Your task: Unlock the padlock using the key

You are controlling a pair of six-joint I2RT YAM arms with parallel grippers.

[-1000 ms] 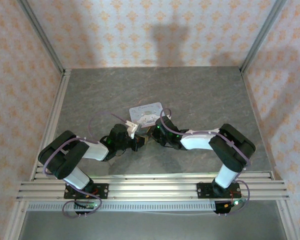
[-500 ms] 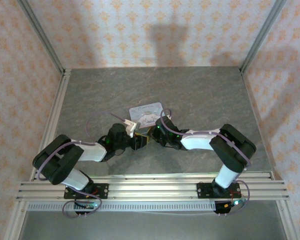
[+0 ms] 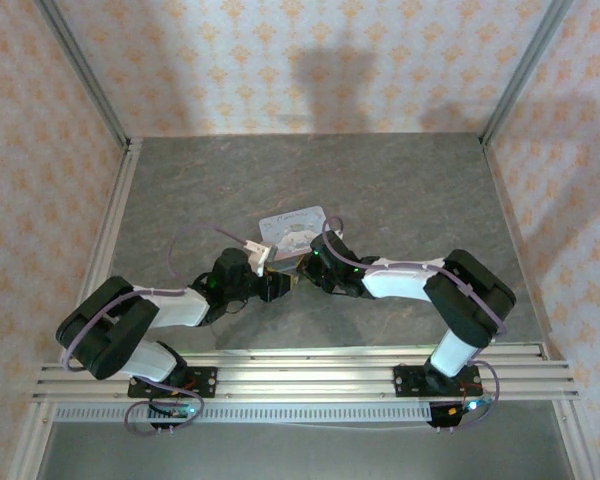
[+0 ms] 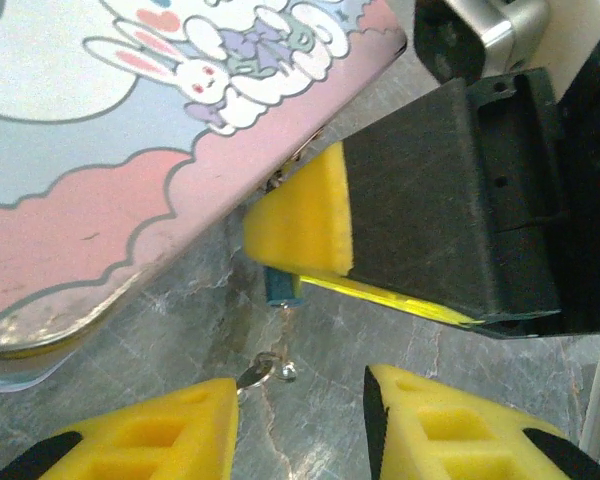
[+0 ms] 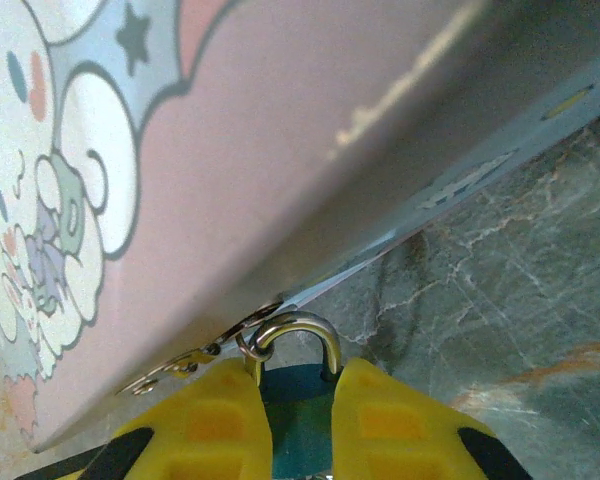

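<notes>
My right gripper [image 5: 300, 400] is shut on the small teal padlock [image 5: 298, 415]. The padlock's silver shackle [image 5: 298, 328] is hooked through the clasp on the edge of the pastel cartoon tin [image 5: 210, 160]. In the left wrist view the padlock [image 4: 280, 287] peeks out under the right gripper's yellow finger [image 4: 305, 220]. The thin pale key [image 4: 283, 335] sticks out of its bottom end, with a small ring [image 4: 260, 371] at its tip. My left gripper [image 4: 300, 405] is open just short of the key, its left fingertip [image 4: 180, 420] close beside the ring. Both grippers meet at the tin's near edge [image 3: 285, 262].
The tin [image 3: 292, 228] lies flat on the grey marbled table [image 3: 400, 190], just beyond both grippers. Aluminium rails run along the near edge [image 3: 300, 375] and the left side [image 3: 115, 230]. Patterned walls enclose the table on three sides.
My left gripper has gone from shut to open, and the key now sticks out of the padlock unheld. The left arm's elbow has swung further out. The right gripper has kept its hold.
</notes>
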